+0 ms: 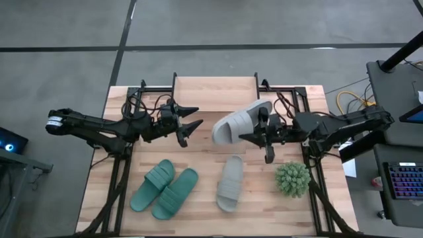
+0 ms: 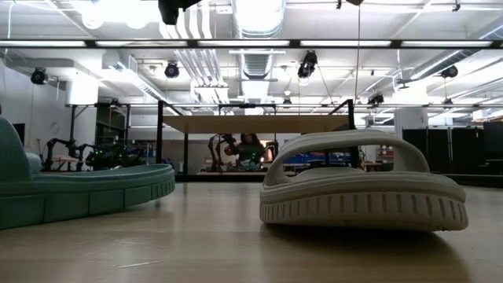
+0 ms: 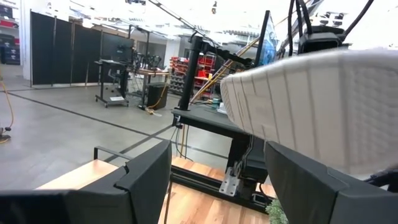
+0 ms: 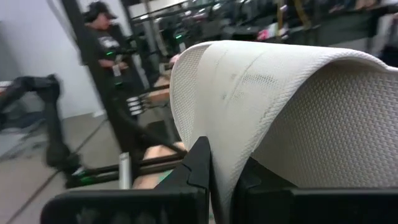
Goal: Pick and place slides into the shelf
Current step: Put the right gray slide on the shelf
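Right now the right end effector (image 1: pixel 264 129) is clamped tight on the edge of one pale slide (image 1: pixel 239 121) and holds it off the tabletop (image 1: pixel 198 92), tilted, near the front edge of the shelf (image 1: pixel 215 84). In the right wrist view the strap (image 4: pixel 298 118) is pinched thin between the fingers (image 4: pixel 199 168), so the hold is on a narrow strip of foam only.

The left end effector (image 1: pixel 190 123) hangs just beside it with jaws wide and nothing in them, pointing at the lifted slide. The second pale slide (image 1: pixel 230 183) lies flat on the tabletop nearer the front, and the teal pair (image 1: pixel 164 189) lies side by side to its left. The spiky plant ball (image 1: pixel 292 178) sits near the right arm.

Risks, as I judge them:
- Edge pinch on soft foam: the slide could pivot or slip out if the arm swings fast.
- The slide hangs tilted; its toe or heel could catch the shelf top or a black leg on the way in and get knocked loose.
- The two end effectors are close; if the left moves in, the fingers could clash or bump the slide.
- A drop could land on the pale slide below and shove it.

Four slides are not yet on the shelf, so the task looks early.
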Controlling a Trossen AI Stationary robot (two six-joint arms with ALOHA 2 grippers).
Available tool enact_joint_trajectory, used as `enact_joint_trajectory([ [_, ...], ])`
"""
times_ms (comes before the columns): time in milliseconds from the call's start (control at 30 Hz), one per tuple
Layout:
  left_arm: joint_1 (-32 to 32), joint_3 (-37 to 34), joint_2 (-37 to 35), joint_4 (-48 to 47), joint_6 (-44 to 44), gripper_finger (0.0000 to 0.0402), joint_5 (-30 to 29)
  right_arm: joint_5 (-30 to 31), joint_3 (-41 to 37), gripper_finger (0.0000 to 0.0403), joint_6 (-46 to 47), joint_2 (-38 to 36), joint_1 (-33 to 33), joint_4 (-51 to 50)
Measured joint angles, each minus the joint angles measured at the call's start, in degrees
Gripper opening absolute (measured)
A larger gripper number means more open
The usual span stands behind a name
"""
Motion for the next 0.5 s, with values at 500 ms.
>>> enact_joint_trajectory([
  [500,0.0,0.0,0.0,0.0,0.0,0.0244,-0.7,14.4,0.9,0.0011,-2.5,0.1,0.0,-0.1],
])
